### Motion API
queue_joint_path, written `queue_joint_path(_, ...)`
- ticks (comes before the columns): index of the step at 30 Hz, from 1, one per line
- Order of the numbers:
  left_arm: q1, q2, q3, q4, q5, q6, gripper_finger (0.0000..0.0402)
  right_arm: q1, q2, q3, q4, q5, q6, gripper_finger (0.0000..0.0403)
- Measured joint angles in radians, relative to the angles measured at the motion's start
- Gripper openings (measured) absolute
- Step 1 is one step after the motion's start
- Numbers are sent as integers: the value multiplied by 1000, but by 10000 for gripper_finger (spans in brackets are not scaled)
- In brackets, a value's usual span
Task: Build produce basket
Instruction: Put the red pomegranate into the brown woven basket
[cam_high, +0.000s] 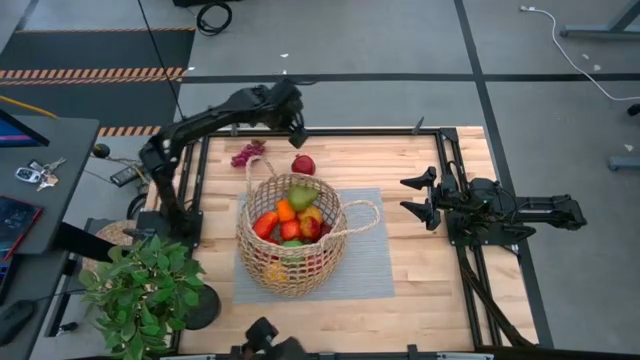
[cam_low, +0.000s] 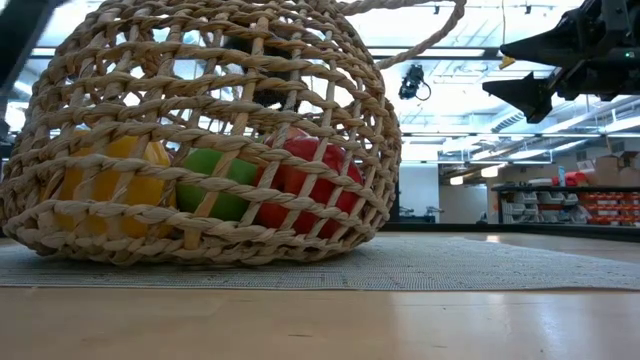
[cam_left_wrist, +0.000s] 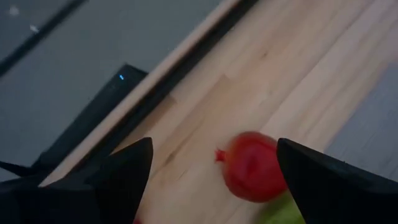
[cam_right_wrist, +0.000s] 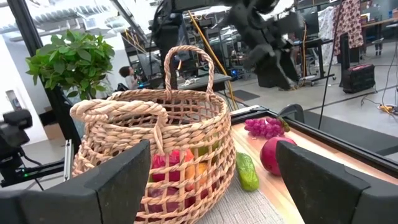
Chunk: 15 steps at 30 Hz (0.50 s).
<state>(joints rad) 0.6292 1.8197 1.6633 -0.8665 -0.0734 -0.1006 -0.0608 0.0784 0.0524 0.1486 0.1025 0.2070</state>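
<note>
From above, the basket (cam_high: 290, 235) sits on a grey mat (cam_high: 365, 265) in the middle of the wooden table (cam_high: 420, 200), already heaped with produce: orange, red and a green pear (cam_high: 301, 195) on top. Three pieces remain outside it: a small cucumber beside its wall and, just beyond its far rim, a red pomegranate-like fruit (cam_high: 303, 165) and a purple grape bunch (cam_high: 247, 153) to its left. The left gripper (cam_high: 297, 132) hangs over the table's far edge, well above the red fruit, fingers spread. The right gripper (cam_high: 422, 198) waits at the right side of the table, jaws apart, empty, pointing at the basket. A potted plant (cam_high: 140, 290) stands at the near left corner.

From table height, the basket's open weave fills the view, showing a yellow piece (cam_low: 110, 185), a green one (cam_low: 215, 185) and a red one (cam_low: 300, 185) resting on its floor.

The left wrist camera looks down on the red fruit (cam_left_wrist: 252, 167) lying below its open fingers, not yet touched.

The right wrist camera sees the basket's loop handles, a small cucumber (cam_right_wrist: 246, 171) lying just beside the basket wall, and the red fruit and grapes beyond.

I'd judge the red fruit to be light, hard and smooth, apt to roll or squirt out; best pinched across its widest middle. The grapes look knobbly and easier to hold. The wicker should be stiff but light enough to shove aside.

I can read no labels or writing anywhere
</note>
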Motion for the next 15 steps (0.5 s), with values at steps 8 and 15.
queue_joint_path(8, -6, 266, 269, -241, 136, 19, 348, 0, 0, 0, 0, 0, 0, 348)
queue_joint_path(15, -48, 355, 298, -235, 153, 116, 348, 0, 0, 0, 0, 0, 0, 348)
